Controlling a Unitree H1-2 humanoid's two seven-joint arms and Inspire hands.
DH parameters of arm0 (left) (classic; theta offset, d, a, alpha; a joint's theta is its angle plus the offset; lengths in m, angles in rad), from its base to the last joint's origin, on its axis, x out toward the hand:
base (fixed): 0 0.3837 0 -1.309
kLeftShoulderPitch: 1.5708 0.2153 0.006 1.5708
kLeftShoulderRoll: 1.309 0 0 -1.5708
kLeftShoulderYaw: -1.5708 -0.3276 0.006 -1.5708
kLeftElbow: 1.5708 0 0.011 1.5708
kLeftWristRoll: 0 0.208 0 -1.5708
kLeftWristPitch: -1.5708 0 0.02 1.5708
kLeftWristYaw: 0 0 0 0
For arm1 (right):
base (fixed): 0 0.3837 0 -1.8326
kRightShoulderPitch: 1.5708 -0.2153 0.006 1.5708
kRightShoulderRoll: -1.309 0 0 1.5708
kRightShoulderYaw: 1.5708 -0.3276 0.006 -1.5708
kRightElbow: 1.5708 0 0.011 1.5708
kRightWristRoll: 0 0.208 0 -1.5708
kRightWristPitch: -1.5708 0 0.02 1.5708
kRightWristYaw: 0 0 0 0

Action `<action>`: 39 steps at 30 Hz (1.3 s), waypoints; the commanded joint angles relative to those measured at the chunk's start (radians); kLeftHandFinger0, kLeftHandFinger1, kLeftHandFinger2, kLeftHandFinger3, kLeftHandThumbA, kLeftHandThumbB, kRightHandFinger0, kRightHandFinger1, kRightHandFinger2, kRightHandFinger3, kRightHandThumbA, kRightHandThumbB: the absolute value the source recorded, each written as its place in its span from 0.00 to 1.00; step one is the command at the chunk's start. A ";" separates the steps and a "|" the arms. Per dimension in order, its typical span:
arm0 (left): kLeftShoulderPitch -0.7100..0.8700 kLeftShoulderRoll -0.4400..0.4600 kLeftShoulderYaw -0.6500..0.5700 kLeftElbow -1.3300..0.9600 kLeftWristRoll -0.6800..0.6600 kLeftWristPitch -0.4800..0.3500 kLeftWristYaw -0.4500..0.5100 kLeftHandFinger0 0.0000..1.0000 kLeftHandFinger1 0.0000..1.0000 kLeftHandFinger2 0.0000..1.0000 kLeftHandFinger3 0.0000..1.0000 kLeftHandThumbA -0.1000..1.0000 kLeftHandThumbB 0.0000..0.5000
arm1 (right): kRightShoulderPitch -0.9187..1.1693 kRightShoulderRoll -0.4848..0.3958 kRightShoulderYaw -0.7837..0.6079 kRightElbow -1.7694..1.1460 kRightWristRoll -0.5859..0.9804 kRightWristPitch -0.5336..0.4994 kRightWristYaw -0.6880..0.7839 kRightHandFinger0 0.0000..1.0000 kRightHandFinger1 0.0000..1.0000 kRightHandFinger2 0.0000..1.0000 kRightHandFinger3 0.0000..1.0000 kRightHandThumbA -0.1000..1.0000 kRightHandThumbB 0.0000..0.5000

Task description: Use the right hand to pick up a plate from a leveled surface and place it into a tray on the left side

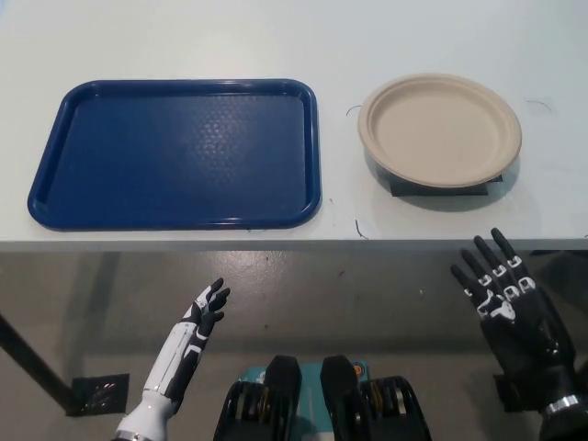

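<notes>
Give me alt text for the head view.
A beige plate sits on a dark block at the right of a white table, beside a blue tray. Below the table edge, the black right hand and white left hand are open.
</notes>
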State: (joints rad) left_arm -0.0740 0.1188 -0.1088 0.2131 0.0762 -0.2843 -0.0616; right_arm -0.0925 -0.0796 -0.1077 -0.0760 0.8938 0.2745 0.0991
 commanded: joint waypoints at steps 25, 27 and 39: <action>-0.039 0.016 0.001 -0.029 0.030 -0.085 -0.007 1.00 1.00 1.00 1.00 1.00 0.18 | -0.191 0.021 -0.092 0.114 0.406 0.195 -0.113 1.00 1.00 1.00 1.00 1.00 0.59; -0.043 0.016 0.001 -0.028 0.032 -0.087 -0.007 1.00 1.00 1.00 1.00 1.00 0.17 | -0.198 0.019 -0.095 0.125 0.404 0.195 -0.126 1.00 1.00 1.00 1.00 1.00 0.59; -0.053 0.015 0.006 -0.022 0.018 -0.088 -0.010 1.00 1.00 1.00 1.00 1.00 0.18 | -0.195 -0.012 -0.069 0.135 0.382 0.195 -0.226 1.00 1.00 1.00 1.00 1.00 0.59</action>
State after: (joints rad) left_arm -0.0974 0.1217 -0.1075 0.2085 0.0942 -0.3289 -0.0620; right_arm -0.2521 -0.0768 -0.1824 0.0682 1.2523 0.4652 -0.0908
